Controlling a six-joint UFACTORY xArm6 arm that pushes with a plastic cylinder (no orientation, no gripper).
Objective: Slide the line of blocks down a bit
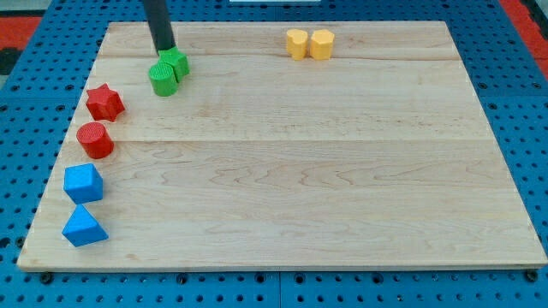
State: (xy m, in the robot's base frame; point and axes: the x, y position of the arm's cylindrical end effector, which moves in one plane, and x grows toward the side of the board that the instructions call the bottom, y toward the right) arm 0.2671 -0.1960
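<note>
A line of blocks runs down the board's left side: a red star (104, 102), a red cylinder (94, 139), a blue cube-like block (83, 182) and a blue triangular block (84, 227). At the line's upper end sit a green cylinder (163, 79) and a second green block (177, 62) touching it. My tip (163, 49) stands at the view's top left, just above the green pair and touching or almost touching the upper green block.
Two yellow blocks (296, 44) (322, 44) sit side by side at the view's top centre. The wooden board (300, 171) lies on a blue perforated table (514, 85).
</note>
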